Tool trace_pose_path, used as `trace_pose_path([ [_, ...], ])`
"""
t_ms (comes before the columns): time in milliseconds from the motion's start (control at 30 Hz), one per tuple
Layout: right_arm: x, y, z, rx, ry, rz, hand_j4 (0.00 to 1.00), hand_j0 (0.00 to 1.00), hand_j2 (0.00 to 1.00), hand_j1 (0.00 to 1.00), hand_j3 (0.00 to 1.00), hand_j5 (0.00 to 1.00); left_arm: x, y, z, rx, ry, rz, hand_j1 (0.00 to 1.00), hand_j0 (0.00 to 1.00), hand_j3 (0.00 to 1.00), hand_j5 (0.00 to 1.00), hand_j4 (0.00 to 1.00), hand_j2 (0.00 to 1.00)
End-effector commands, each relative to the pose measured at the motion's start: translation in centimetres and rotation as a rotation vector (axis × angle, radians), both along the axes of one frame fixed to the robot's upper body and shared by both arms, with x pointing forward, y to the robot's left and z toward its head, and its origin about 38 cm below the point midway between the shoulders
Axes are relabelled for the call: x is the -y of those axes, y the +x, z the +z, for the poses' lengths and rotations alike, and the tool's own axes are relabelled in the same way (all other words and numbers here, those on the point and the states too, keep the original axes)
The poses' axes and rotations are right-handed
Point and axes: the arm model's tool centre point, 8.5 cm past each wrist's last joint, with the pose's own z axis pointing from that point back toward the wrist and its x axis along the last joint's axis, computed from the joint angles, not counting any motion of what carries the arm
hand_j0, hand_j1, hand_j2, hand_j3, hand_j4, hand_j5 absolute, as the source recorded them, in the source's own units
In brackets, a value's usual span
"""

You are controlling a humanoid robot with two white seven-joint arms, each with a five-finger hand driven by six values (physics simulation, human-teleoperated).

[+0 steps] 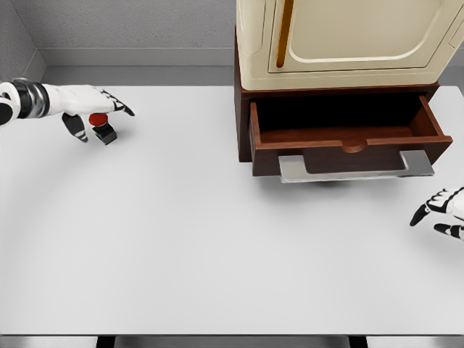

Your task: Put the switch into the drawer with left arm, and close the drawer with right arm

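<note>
The switch (101, 126), a small black block with a red button on top, sits on the white table (181, 239) at the far left. My left hand (93, 112) hovers right over it with fingers spread around it and not closed on it. The brown wooden drawer (348, 134) stands pulled open at the upper right, its inside bare, with a grey metal handle (355, 168) along its front. At the right edge, below and right of the handle, my right hand (441, 212) rests with its fingers loosely relaxed and nothing in it.
A cream-coloured appliance (341, 36) sits on top of the brown cabinet (243, 123) that holds the drawer. A grey wall runs behind the table. The table's front edge (217, 336) lies near the bottom.
</note>
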Motion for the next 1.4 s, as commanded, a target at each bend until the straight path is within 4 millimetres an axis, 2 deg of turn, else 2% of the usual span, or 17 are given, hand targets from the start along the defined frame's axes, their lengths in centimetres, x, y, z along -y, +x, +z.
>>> trace_pose_path([
  [0,-0.1,0.1,0.3,-0.001,0.022,0.001,0.57,0.57,0.57,0.57,0.57,0.57,-0.2,0.0,0.1,0.003,0.000,0.007,0.92,0.92,0.92,0.92,0.92,0.92],
  [300,0.0,0.7,2.2,0.026,0.075,0.007,0.58,0.58,0.58,0.58,0.58,0.58,-0.2,-0.1,-0.1,-0.002,0.006,0.004,0.76,0.76,0.76,0.76,0.76,0.76],
  [767,-0.2,1.1,2.8,0.047,0.078,0.015,0.59,0.59,0.59,0.59,0.59,0.59,-0.3,-0.2,-0.6,-0.013,0.013,0.005,0.73,0.73,0.73,0.73,0.73,0.73],
  [833,-0.2,1.0,2.8,0.044,0.078,0.015,0.59,0.59,0.59,0.59,0.59,0.59,-0.3,-0.2,-0.6,-0.012,0.012,0.005,0.66,0.66,0.66,0.66,0.66,0.66],
  [933,-0.2,1.0,2.7,0.042,0.078,0.015,0.60,0.60,0.60,0.60,0.60,0.60,-0.3,-0.2,-0.5,-0.011,0.011,0.005,0.63,0.63,0.63,0.63,0.63,0.63],
  [1033,-0.2,1.0,2.7,0.041,0.078,0.014,0.60,0.60,0.60,0.60,0.60,0.60,-0.4,-0.2,-0.4,-0.009,0.010,0.007,0.51,0.51,0.51,0.51,0.51,0.51],
  [1367,-0.2,1.0,2.6,0.038,0.079,0.015,0.63,0.63,0.63,0.63,0.63,0.63,-0.3,-0.2,-0.3,-0.006,0.010,0.004,0.41,0.41,0.41,0.41,0.41,0.41],
])
